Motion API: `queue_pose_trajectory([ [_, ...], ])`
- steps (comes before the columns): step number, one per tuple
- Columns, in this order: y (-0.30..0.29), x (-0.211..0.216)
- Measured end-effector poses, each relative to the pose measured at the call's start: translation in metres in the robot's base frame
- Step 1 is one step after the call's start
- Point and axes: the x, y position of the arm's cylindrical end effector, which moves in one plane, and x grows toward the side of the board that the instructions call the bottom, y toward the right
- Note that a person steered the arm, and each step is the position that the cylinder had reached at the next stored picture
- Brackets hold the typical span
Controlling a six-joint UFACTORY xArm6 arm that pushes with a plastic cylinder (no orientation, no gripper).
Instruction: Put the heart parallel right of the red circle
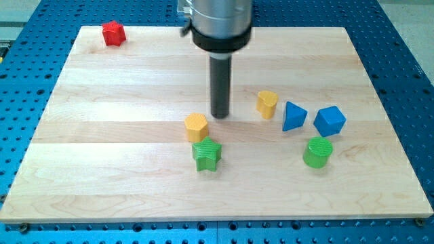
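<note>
The yellow heart (267, 104) stands right of the board's middle. My tip (219, 116) rests on the board a short way to the heart's left, apart from it, and just up-right of the yellow hexagon (196, 126). The red circle does not show; the arm's body (220, 24) covers its spot near the view's top.
A green star (207, 154) sits just below the yellow hexagon. A blue triangular block (293, 116) and a blue cube (329, 120) stand right of the heart, with a green cylinder (317, 152) below them. A red star (113, 32) is at the top left.
</note>
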Motion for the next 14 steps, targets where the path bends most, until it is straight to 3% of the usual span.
queue_pose_trajectory([
  [1,0.049,0.006],
  [3,0.15,-0.031],
  [4,0.155,-0.054],
  [6,0.107,-0.004],
  [7,0.075,-0.025],
  [9,0.106,-0.119],
  [10,0.079,-0.111],
  [12,0.115,-0.181],
  [13,0.11,-0.187],
  [14,0.057,-0.179],
])
